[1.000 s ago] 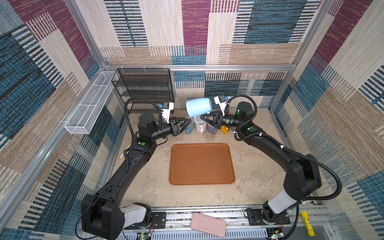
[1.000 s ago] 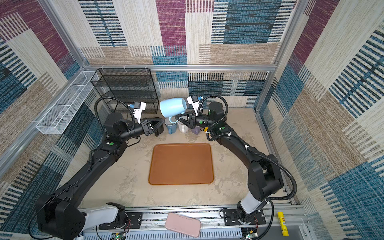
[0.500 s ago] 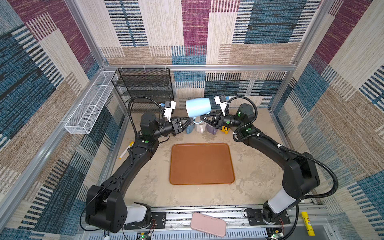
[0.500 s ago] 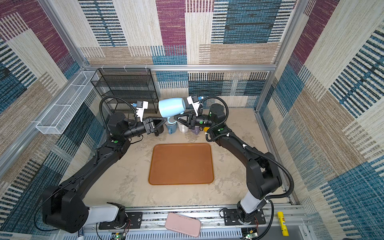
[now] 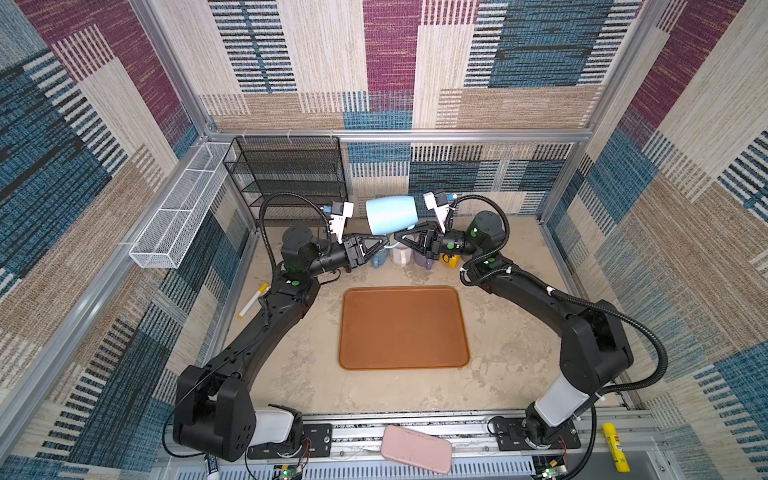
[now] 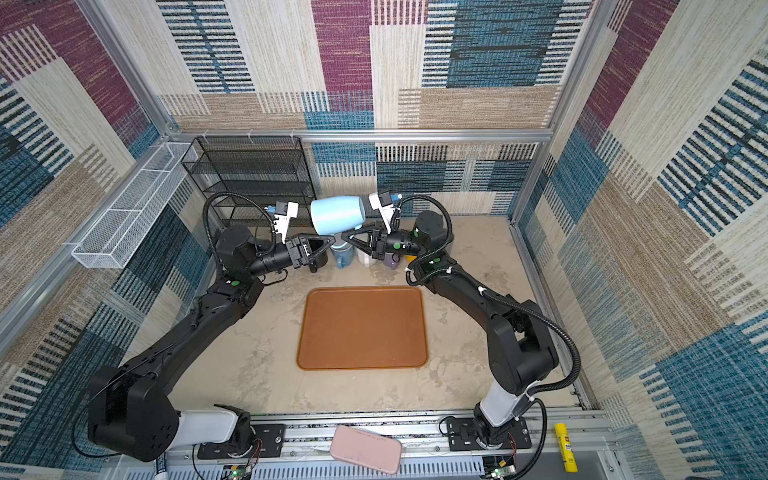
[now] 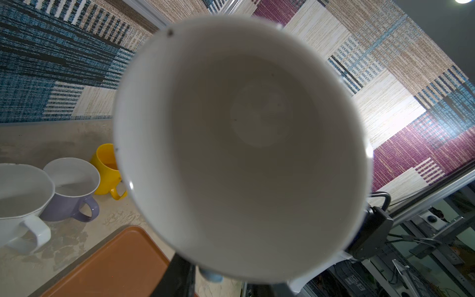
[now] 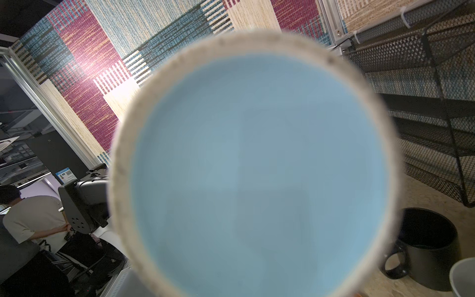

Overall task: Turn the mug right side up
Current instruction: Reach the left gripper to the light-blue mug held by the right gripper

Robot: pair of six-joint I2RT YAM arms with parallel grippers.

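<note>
A: Where's the light blue mug point(image 5: 390, 216)?
B: Aloft on its side, mouth facing the left gripper point(image 5: 384, 241), above the row of mugs point(image 5: 400, 255) at the back of the surface point(image 5: 511, 332)
A: Who holds it?
B: The right gripper point(image 5: 401, 240), clamped at its underside. The left gripper sits just beside; whether it grips, I cannot tell

- Worktop point(image 5: 511, 353): mottled beige.
- Brown tray point(image 5: 403, 328): lies flat, on the arm-base side of the left gripper point(image 5: 383, 242) and right gripper point(image 5: 399, 239).
- Row of mugs beneath both grippers: black mug point(image 8: 426, 246), blue mug point(image 5: 379, 259), white mug point(image 5: 400, 254), purple mug point(image 5: 423, 262), yellow mug point(image 5: 454, 261).
- Black wire rack point(image 5: 291, 183): beyond the left gripper.
- Marker point(image 5: 252, 300): well apart from the left gripper, on its outer side.
</note>
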